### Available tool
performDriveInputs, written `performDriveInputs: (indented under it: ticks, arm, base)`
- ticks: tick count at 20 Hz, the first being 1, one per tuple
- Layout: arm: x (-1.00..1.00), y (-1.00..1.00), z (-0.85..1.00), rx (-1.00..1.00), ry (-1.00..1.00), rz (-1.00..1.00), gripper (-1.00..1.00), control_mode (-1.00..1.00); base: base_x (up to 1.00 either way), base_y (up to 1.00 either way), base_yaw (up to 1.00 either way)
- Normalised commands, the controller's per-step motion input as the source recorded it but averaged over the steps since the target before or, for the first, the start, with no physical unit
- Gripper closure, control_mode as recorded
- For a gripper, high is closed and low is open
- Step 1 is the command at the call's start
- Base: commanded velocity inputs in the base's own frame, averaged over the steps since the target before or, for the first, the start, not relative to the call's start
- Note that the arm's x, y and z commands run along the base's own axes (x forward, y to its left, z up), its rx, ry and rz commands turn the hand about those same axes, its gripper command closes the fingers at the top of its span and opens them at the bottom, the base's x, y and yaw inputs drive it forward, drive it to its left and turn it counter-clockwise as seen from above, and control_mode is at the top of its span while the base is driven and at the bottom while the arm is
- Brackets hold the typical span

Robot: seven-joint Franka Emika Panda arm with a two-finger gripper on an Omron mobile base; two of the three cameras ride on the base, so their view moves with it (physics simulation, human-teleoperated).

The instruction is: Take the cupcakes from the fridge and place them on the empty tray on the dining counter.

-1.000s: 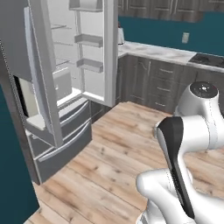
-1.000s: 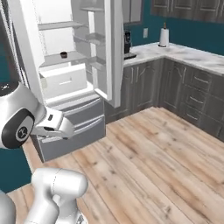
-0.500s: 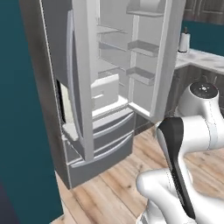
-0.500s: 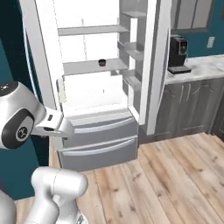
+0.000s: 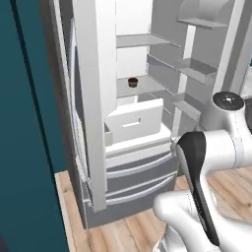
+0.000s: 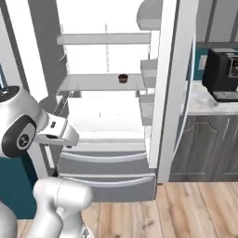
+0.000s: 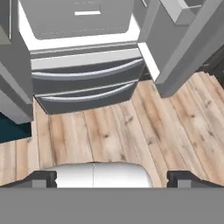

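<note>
The fridge point(image 5: 135, 162) stands open in front of me, white inside, with grey drawers at the bottom. One dark-brown cupcake point(image 5: 132, 82) sits on a middle shelf; in the right base view the cupcake point(image 6: 122, 78) stands near that shelf's right end. My gripper point(image 7: 111, 179) is open and holds nothing. It hangs low and points down at the wood floor in front of the fridge point(image 7: 83, 70) drawers, well below and short of the cupcake. The tray and the dining counter are out of view.
The left fridge door point(image 5: 91, 113) and the right fridge door point(image 6: 169, 93) stand open on either side of the opening. A black coffee machine point(image 6: 222, 74) sits on a marble counter point(image 6: 209, 104) to the right. A teal wall point(image 5: 24, 123) borders the left.
The base has driven and turned toward the fridge, so both base views shifted; the fridge now looms nearer and head-on. The gripper has stayed open.
</note>
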Motion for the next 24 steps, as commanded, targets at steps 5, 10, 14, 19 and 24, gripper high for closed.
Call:
performDriveInputs:
  ticks: [5,10,14,19,24]
  arm:
    - [0.0,0.0,0.0,0.0,0.0,0.0,-1.0,1.0]
    - [0.0,0.0,0.0,0.0,0.0,0.0,-1.0,1.0]
    - [0.0,0.0,0.0,0.0,0.0,0.0,-1.0,1.0]
    - [0.0,0.0,0.0,0.0,0.0,0.0,-1.0,1.0]
    - [0.19,-0.18,0.0,0.01,0.01,0.0,-1.0,-1.0]
  base:
    - [0.82,-0.38,0.3]
    - [0.86,-0.08,0.19]
    - [0.85,0.0,0.1]
    - [0.91,-0.04,0.03]
    - [0.44,-0.18,0.0]
